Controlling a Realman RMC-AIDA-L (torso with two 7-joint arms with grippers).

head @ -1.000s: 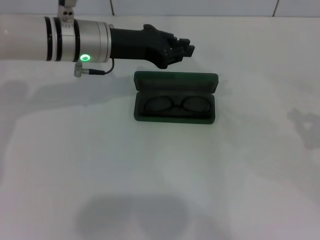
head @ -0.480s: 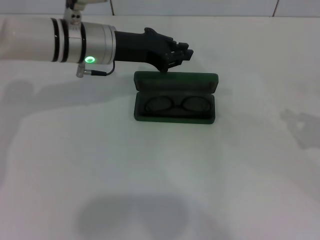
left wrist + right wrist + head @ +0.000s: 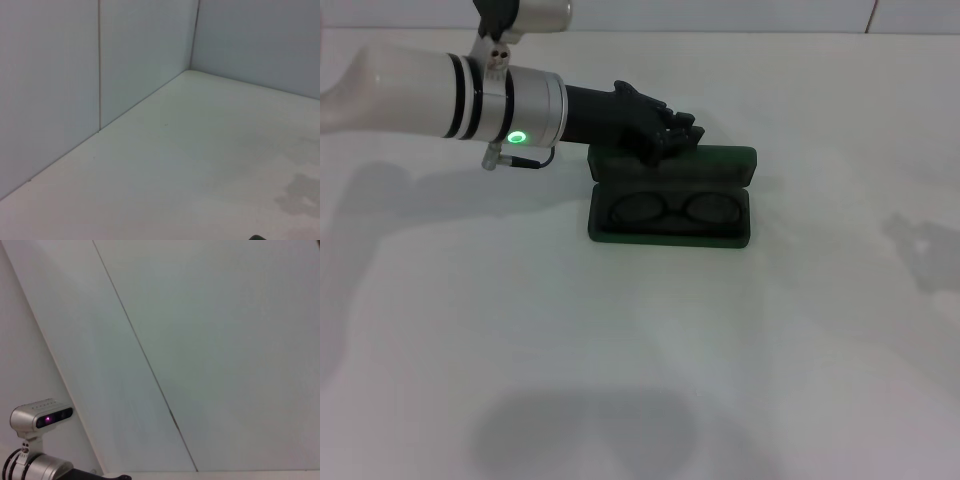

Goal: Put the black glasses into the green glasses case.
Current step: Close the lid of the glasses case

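Observation:
The green glasses case point(image 3: 720, 164) lies open in the middle of the white table in the head view, with its lid standing up at the back. The black glasses point(image 3: 672, 209) lie inside the case's tray, lenses side by side. My left gripper point(image 3: 682, 131) reaches in from the left and sits against the top back edge of the lid, left of its middle, with its fingers together and holding nothing. My right gripper is out of view.
The white table point(image 3: 640, 360) spreads all round the case, with a tiled wall point(image 3: 50, 90) behind it. The right wrist view shows the wall and my left arm's wrist camera point(image 3: 41, 418) at the lower left. A dark sliver point(image 3: 256, 237) shows at the left wrist view's edge.
My left arm has come down and forward. Its gripper has moved from behind and above the case onto the back edge of the lid. The case and glasses have not moved.

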